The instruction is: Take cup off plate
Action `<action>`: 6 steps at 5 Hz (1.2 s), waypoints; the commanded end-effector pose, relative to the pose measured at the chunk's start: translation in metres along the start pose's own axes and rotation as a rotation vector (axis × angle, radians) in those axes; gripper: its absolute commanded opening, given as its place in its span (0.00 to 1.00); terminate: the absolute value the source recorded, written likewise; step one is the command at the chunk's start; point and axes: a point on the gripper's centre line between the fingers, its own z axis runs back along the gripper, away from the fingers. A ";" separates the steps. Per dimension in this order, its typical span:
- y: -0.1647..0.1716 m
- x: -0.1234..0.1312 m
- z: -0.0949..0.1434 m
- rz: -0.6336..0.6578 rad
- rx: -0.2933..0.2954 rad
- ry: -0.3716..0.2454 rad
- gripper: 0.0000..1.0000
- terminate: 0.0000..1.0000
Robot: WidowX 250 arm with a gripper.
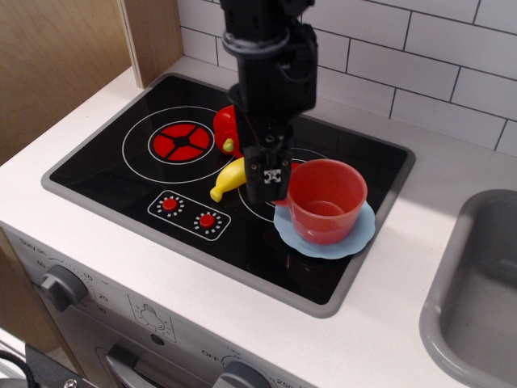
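1. The cup point(326, 200) is sitting upright on the plate point(355, 238), right side of the black stovetop point(105, 178). As far as I can see there's nothing in the cup, I just see its orange-red bottom through the open rim. Nothing else on the plate either, only the cup.
2. The plate's wavy blue rim pokes out around the cup on the front and right. It lies over the right burner ring, near the stovetop's right edge.
3. My gripper point(269, 179) is down right at the cup's left side, where the handle would be. The black fingers cover that spot, so I can't tell from my feed if the jaws are apart, together or pinched on the handle. Calling it unknown.
4. The banana point(227, 181) lies just left of the gripper, one end hidden behind it. It's beside the plate, not on it.
5. The pepper point(225, 131) is behind the banana, mostly blocked by the arm; only a red chunk and a bit of the stem show.
6. The red left burner point(182, 143) is bare, and the two red knobs point(188, 212) sit in front of it.
7. Off to the right there's a grey sink point(472, 299) set in the white counter point(388, 323), well apart from the plate. I only see part of the basin and nothing in that part.
8. White tile wall point(420, 48) behind, wood panel point(56, 65) on the left.
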 end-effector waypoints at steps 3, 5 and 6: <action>-0.007 0.004 -0.009 -0.155 0.005 0.006 1.00 0.00; -0.016 -0.001 -0.010 -0.190 0.004 0.005 0.00 0.00; -0.018 -0.004 -0.012 -0.183 0.026 0.003 0.00 0.00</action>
